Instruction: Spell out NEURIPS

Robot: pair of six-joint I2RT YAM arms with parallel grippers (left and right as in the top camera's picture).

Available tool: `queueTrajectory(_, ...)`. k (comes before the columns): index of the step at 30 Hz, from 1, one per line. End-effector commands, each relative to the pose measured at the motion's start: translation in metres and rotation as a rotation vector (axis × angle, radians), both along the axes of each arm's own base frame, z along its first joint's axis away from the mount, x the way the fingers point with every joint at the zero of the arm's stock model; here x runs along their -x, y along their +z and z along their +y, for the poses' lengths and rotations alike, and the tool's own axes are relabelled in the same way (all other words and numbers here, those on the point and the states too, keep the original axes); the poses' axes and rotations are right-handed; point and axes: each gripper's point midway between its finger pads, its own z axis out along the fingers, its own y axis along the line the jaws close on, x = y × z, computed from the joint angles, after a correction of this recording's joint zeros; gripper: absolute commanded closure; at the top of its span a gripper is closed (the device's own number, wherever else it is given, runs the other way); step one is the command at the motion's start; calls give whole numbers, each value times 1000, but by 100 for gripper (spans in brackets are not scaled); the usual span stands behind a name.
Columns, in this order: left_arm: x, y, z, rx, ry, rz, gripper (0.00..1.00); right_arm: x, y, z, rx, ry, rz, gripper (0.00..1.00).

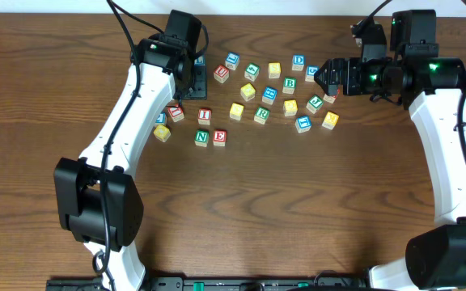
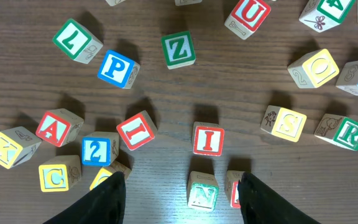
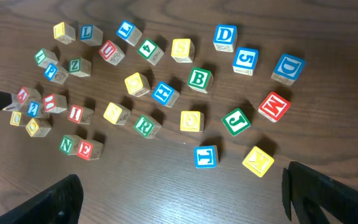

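left pincer (image 2: 182, 185) and right pincer (image 3: 180, 179) released and empty, the left should squarely straddle the red u cube (image 2: 248, 15), upper right in its wrist view, without nudging the n cube (image 2: 202, 190) or e cube (image 1: 219, 137).

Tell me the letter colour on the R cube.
Green on the R cube, clearest in the left wrist view.

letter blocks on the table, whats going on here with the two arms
Two robot arms are spelling a word from scattered letter cubes. The N cube and E cube sit side by side at the near edge, starting a row. The U cube, R cube and an I cube lie loose in the scatter. The left gripper hangs open and empty over the left side. The right gripper is wide open, holding nothing.
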Motion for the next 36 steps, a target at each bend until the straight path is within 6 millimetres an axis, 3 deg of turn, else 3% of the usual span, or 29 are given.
queueTrajectory(1,-2,-5,0,3,10,9,43,-2,6,-2,3,3,-18,1)
queueTrajectory(9,-1,-13,0,2,10,13,44,-2,6,-2,3,3,-18,1)
queueTrajectory(36,-2,-12,-10,7,-7,1,43,-2,6,-2,3,3,-18,1)
